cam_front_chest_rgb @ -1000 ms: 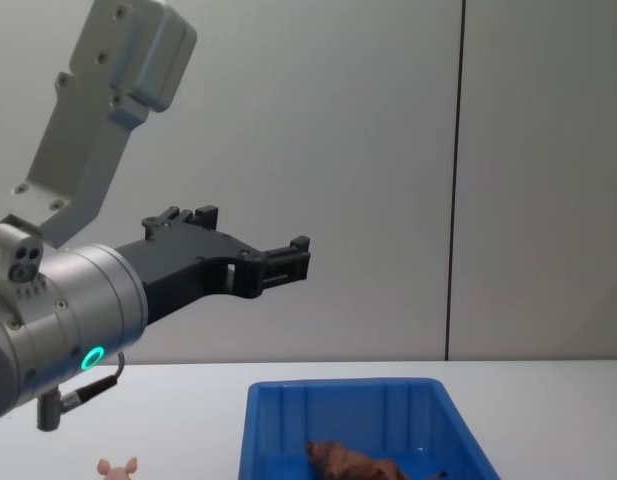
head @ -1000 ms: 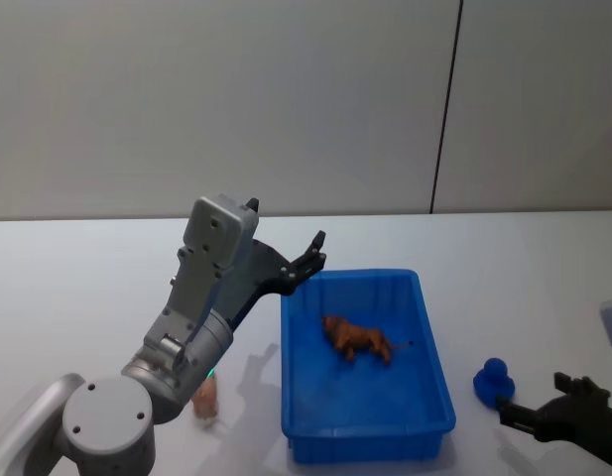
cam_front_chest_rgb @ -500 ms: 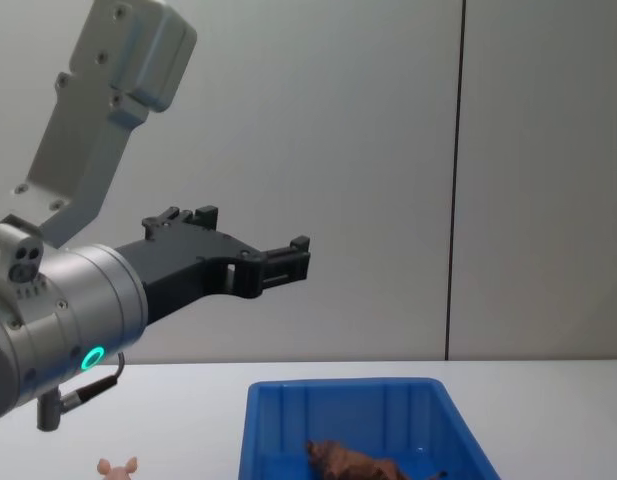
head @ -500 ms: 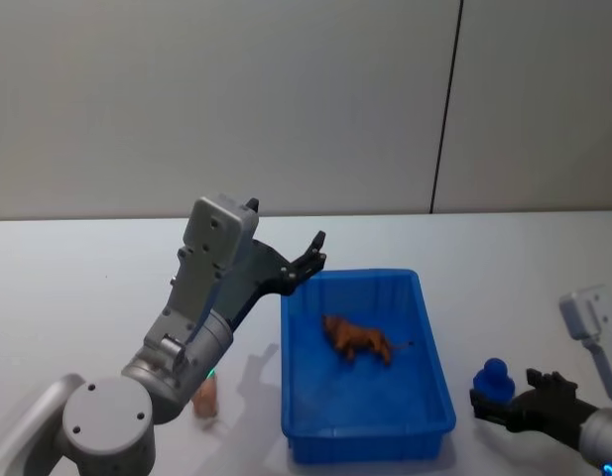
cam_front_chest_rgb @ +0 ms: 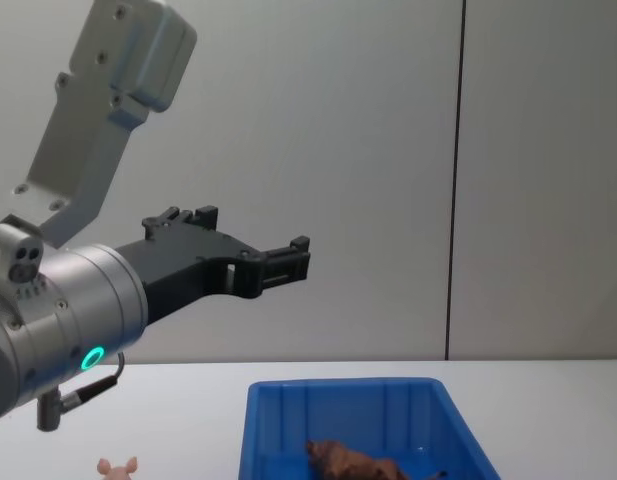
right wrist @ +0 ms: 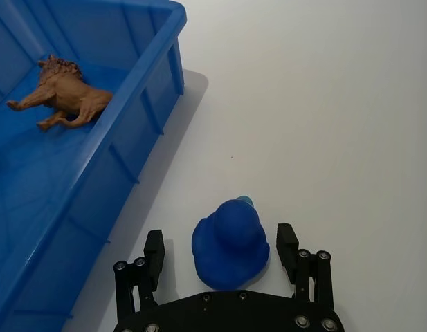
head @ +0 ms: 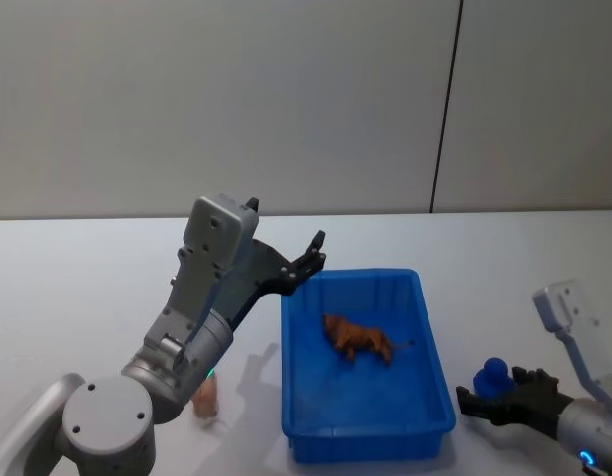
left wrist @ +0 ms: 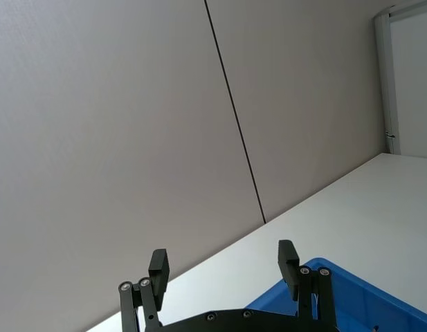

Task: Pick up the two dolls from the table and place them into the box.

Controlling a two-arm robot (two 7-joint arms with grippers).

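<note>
**Right gripper straddles a blue toy beside the box; one doll in, one on the table**

The right gripper (right wrist: 221, 243) sits low over the table (right wrist: 324, 104), its fingers spread wide. A small, rounded blue toy (right wrist: 230, 232) stands between them, with a gap on each side. Just beyond it on the robot's left lies the box (right wrist: 147, 59), a bright blue bin with ribbed walls. Inside, the brown doll (right wrist: 64, 93), a shaggy reddish-brown animal, lies on its side on the floor of the bin, well apart from this gripper.

The left gripper (head: 310, 253) hangs in the air above the box's far left corner, its fingers apart and empty. The pink doll (cam_front_chest_rgb: 117, 467), pale with two pointed ears, stands on the table to the left of the box, below the left arm.
</note>
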